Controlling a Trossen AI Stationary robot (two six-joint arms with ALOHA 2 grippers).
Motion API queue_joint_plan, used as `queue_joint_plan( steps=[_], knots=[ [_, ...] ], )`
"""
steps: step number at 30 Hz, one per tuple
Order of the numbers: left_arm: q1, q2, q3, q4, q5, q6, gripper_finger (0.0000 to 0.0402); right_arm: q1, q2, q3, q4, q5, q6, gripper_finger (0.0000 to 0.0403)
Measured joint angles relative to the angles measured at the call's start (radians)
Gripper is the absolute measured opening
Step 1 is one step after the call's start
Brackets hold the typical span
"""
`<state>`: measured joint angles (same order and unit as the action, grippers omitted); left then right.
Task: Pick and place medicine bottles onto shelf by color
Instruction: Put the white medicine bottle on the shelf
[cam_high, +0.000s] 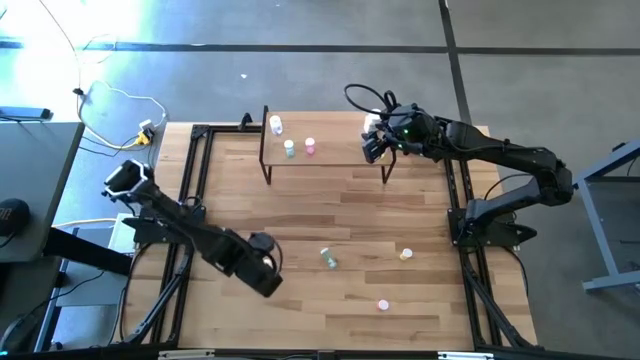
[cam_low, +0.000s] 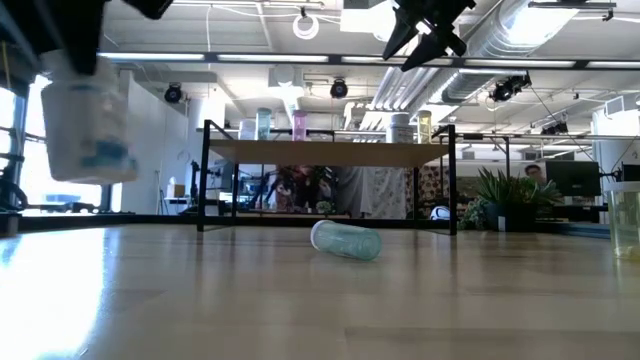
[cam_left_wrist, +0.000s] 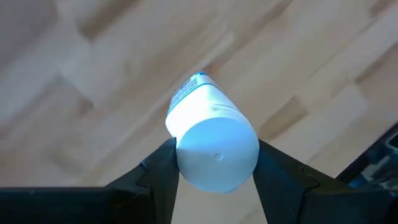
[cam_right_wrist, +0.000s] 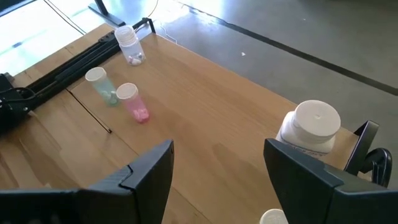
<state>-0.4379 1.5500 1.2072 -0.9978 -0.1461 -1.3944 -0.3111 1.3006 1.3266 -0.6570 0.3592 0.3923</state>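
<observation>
Sorting is roughly half done: we count perhaps five bottles on the shelf (cam_high: 325, 150). Left tool (cam_left_wrist: 214, 163) grasps a white bottle (cam_left_wrist: 214, 146) well in front of it; right tool (cam_right_wrist: 217, 163), released, hovers above it. Three bottles (cam_high: 329, 259) remain on the counter (cam_high: 300, 215).

Left wrist view. The left gripper (cam_left_wrist: 216, 163) is gripping a white medicine bottle (cam_left_wrist: 211, 137), with one dark finger (cam_left_wrist: 163, 167) pressing against each side of its rounded cap end. The bottle is pointing away from the camera, showing a pale label with blue print (cam_left_wrist: 186, 92) near its far end. Behind it, the light wooden tabletop (cam_left_wrist: 93, 74) is filling most of the frame, its planks running diagonally. A dark piece of frame (cam_left_wrist: 379, 155) is showing at one edge, just beyond the tabletop.
</observation>
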Motion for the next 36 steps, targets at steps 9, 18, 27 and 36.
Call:
queue_joint_plan(
  steps=[9,18,27,36],
  knots=[
    [0.172,-0.175,0.001,-0.013,-0.074,0.364,0.0164,0.0,0.0,0.0,-0.021,0.0,0.029,0.024],
    [0.402,-0.323,0.031,-0.022,-0.107,0.716,0.0163,0.0,0.0,0.0,-0.018,0.0,0.029,0.024],
    [0.674,-0.343,0.196,-0.021,-0.179,1.119,0.0163,-0.001,0.0,0.0,-0.02,0.042,0.026,0.024],
    [0.963,-0.336,0.305,0.054,-0.13,1.458,0.0163,-0.001,0.0,0.0,-0.02,0.058,0.026,0.024]
  ],
)
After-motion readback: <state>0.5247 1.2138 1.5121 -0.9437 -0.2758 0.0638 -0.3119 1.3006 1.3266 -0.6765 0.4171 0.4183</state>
